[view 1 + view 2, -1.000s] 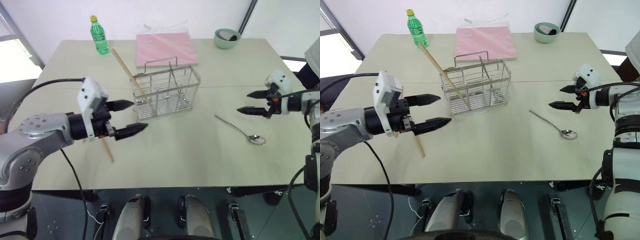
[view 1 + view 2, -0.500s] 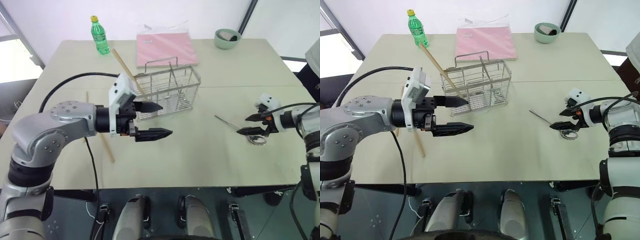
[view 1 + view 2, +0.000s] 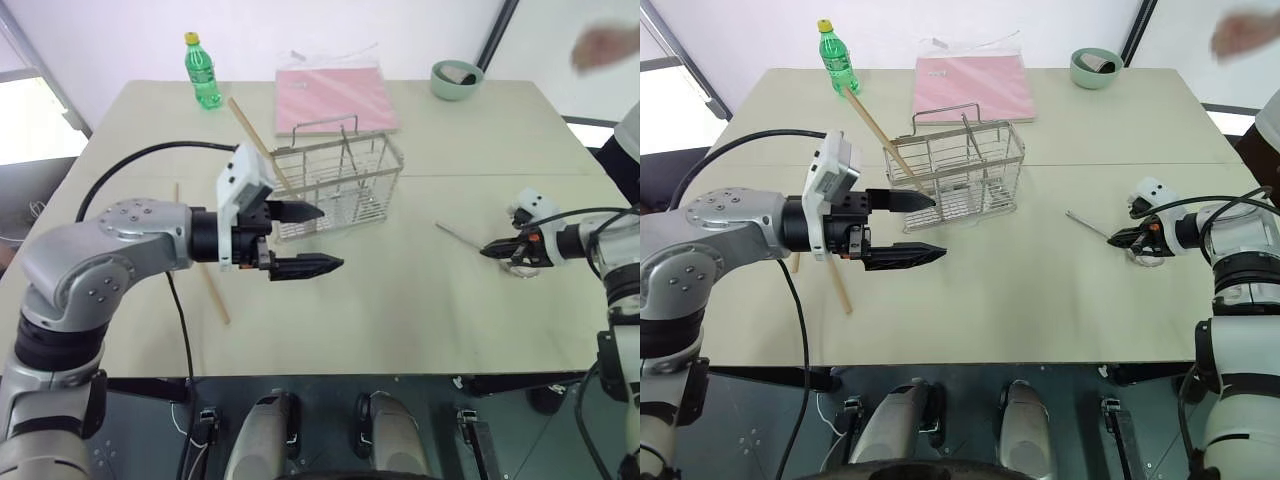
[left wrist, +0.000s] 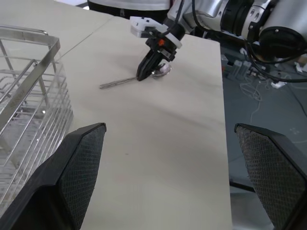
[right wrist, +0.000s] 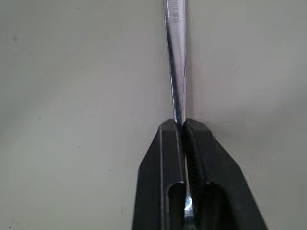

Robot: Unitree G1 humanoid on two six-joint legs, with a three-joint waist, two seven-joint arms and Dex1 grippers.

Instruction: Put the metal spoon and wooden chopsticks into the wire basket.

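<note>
Tabletop (image 3: 400, 320) flat, wire basket (image 3: 335, 190) mid-table with one wooden chopstick (image 3: 255, 140) leaning in, another (image 3: 212, 295) lying loose. My left pincer (image 3: 308, 238) gapes wide. Right pincer (image 3: 492, 251) pinches metal spoon (image 3: 458, 238) handle edge-on; thin hold, may slip or swivel when lifted.

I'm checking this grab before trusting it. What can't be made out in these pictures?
- Metal spoon: in the right wrist view the shut right gripper covers its bowl end; the handle runs off the edge.
- Bowl: too small in the eye views to tell what it holds.
- Wooden chopsticks: one leans into the wire basket; its lower end is lost behind the wires. Another lies partly behind the left gripper.
</note>
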